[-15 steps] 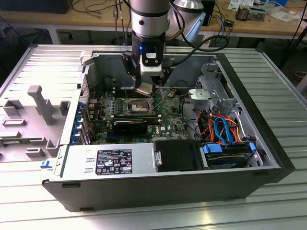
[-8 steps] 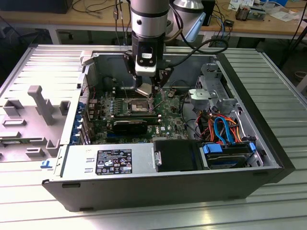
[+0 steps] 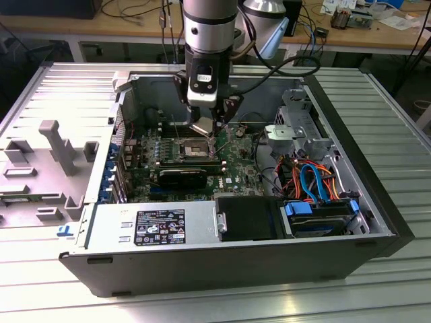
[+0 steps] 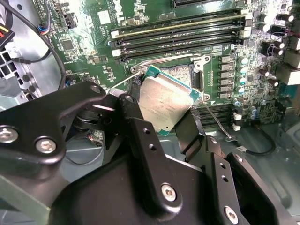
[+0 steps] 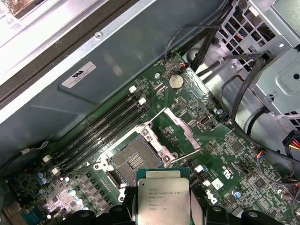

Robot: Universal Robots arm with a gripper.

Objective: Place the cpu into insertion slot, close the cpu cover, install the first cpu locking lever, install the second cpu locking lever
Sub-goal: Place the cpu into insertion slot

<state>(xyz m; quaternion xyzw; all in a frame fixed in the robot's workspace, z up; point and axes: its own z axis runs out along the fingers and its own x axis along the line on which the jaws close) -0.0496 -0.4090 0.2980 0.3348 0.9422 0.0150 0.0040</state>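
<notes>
My gripper [image 3: 205, 130] is shut on the cpu [image 3: 202, 127], a small silver-grey square chip, and hangs inside the open computer case. In both wrist views the black fingers [image 4: 134, 112] clamp two opposite edges of the cpu [image 4: 165, 99] [image 5: 162, 193]. The insertion slot [image 5: 132, 162] [image 3: 190, 149] lies bare with its dark centre showing, just below the chip and slightly off to one side. The cpu cover [image 5: 182, 131], a silver frame, stands flipped open beside the slot. A thin locking lever [image 5: 183, 156] lies unlatched along the socket's edge.
Long memory slots [image 5: 101, 129] run beside the socket. A power supply [image 3: 155, 227] lies along the case's front wall, with a blue drive caddy [image 3: 321, 217] and orange and blue cables [image 3: 308, 179] on the exterior view's right. A grey fixture [image 3: 48, 156] sits outside the case.
</notes>
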